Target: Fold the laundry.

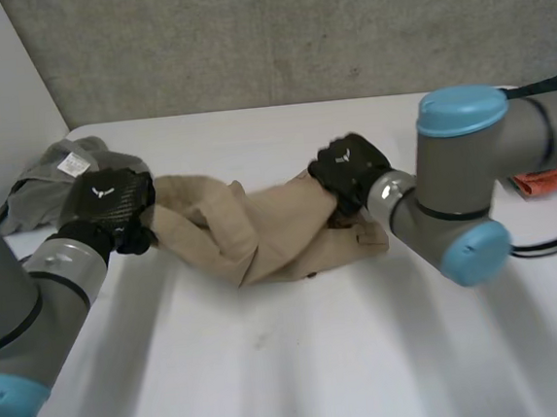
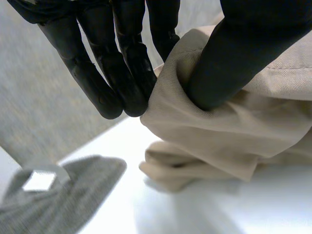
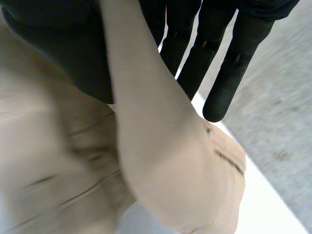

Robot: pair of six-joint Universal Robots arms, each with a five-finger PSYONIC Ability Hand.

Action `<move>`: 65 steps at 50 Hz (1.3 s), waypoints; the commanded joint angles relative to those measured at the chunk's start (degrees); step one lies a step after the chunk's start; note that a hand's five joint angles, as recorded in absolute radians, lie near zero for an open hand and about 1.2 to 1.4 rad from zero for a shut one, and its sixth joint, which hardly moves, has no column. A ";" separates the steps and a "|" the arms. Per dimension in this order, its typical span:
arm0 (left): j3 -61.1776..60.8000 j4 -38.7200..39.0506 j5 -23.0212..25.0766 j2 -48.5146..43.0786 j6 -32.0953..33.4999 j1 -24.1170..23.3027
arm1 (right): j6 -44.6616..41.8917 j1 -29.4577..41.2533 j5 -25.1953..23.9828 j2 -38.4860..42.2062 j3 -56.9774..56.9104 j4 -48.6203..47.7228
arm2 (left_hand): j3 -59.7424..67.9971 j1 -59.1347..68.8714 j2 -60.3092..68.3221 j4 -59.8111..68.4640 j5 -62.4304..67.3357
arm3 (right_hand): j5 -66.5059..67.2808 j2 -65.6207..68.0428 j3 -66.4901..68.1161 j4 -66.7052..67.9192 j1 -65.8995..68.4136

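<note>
I have the tan garment (image 1: pixel 261 230) bunched mid-table (image 1: pixel 321 361). My left hand (image 1: pixel 112 205) pinches its left end between thumb and fingers, and my right hand (image 1: pixel 348 168) pinches the right end, probably to pull it flat before folding. A grey garment (image 1: pixel 56 169) lies beyond my left hand.

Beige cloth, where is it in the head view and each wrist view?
Head view: beige cloth bunched mid-table between left hand and right hand.
Left wrist view: cloth pinched at the left hand's fingertips, grey garment beside it.
Right wrist view: cloth draped between right hand's thumb and fingers.
Shared landmark: white table.
</note>
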 commanded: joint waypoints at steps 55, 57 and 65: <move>9.47 -4.86 -3.63 -11.20 -16.20 1.75 | 0.09 2.05 7.61 -22.59 37.87 -11.78 | -29.70 -26.64 -30.71 -30.55 -29.34 | -51.14 -52.38 -52.78 -53.48 -47.11; 8.68 -5.22 -4.24 -7.96 -14.62 1.84 | 2.63 1.61 7.53 -24.95 37.96 -8.54 | -34.73 -31.67 -35.73 -35.57 -34.37 | -55.89 -57.13 -57.53 -58.23 -51.86; 4.11 -5.66 -4.25 -0.47 -5.48 -1.67 | 9.06 -3.22 5.16 -32.08 35.69 3.67 | -52.42 -49.36 -53.43 -53.27 -52.06 | -55.89 -57.13 -57.53 -58.23 -51.86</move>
